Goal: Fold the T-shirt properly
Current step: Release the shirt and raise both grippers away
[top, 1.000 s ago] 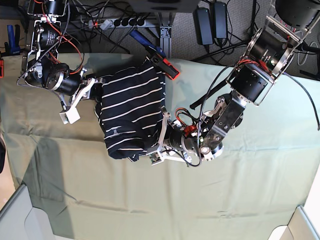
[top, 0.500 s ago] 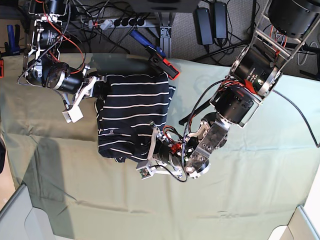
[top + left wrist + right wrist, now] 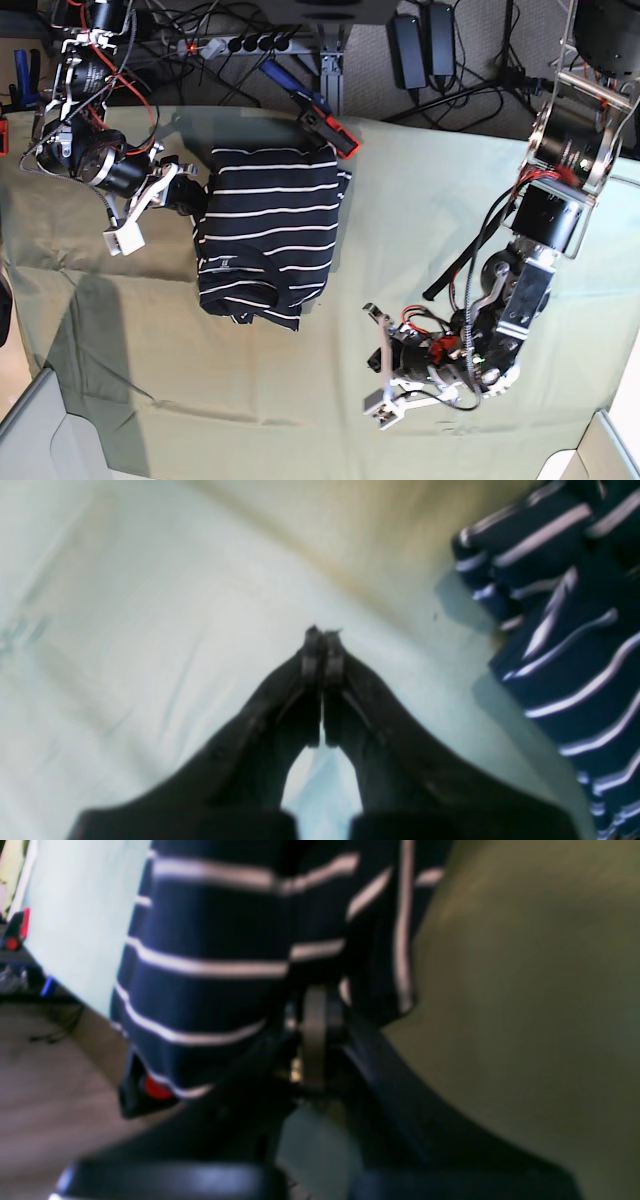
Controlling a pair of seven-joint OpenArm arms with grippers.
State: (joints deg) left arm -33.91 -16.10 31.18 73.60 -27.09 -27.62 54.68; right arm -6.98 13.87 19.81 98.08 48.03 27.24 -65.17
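T-shirt (image 3: 268, 235) against right hand (image 3: 192, 197)

Base view is evenly lit and sharp; soft shadows fall on the cloth (image 3: 300, 420) toward lower left. Both wrist views are blurred and soft; the left one is washed out pale.

A wide surface (image 3: 250, 400) covered in a plain olive-green cloth (image 3: 420, 180) fills most of the base view; the cloth shows soft creases and a few shadows. Beyond its far edge lies grey floor (image 3: 370, 60) strewn with black cables (image 3: 470, 95), a power strip (image 3: 235, 44) and two black power bricks (image 3: 425, 45). A metal stand leg (image 3: 330, 65) rises at far centre. Pale panels (image 3: 30, 420) sit at the near left and near right corners. Light is even and bright.
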